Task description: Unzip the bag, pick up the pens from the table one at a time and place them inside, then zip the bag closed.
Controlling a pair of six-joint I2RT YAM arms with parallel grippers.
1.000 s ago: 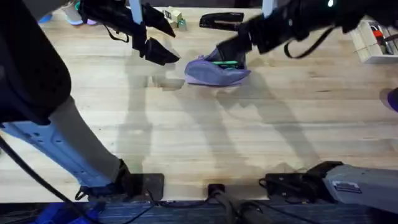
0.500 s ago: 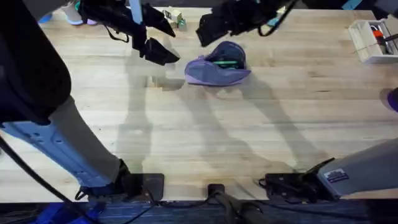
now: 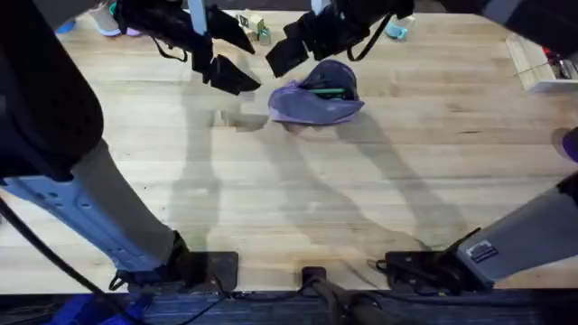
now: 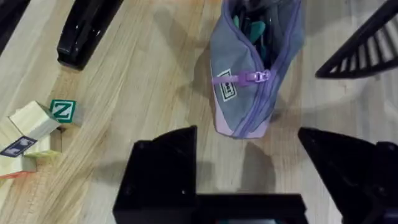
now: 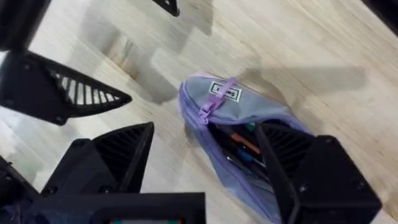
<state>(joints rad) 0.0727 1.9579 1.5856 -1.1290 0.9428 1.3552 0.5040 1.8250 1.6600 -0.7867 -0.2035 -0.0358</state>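
The bag [image 4: 252, 68], soft and floppy, gapes; take the zip pull [image 4: 258, 77]. Both hands [image 3: 226, 74] [image 3: 287, 50] spread, empty.

The soft lavender-purple fabric pouch [image 4: 252, 74] looks like matt woven cloth, with a small sewn label patch [image 4: 226, 87] and a purple zipper pull [image 4: 254, 77] that seems to be smooth plastic, though that is hard to tell. The pale butcher-block tabletop [image 3: 298, 190] is sealed wood with visible grain and a faint sheen. The black stapler [image 4: 84, 31] is glossy. The small lettered cubes [image 4: 38, 121] look like bare, painted wood. The black ribbed finger pads [image 5: 81, 93] appear as matt plastic.
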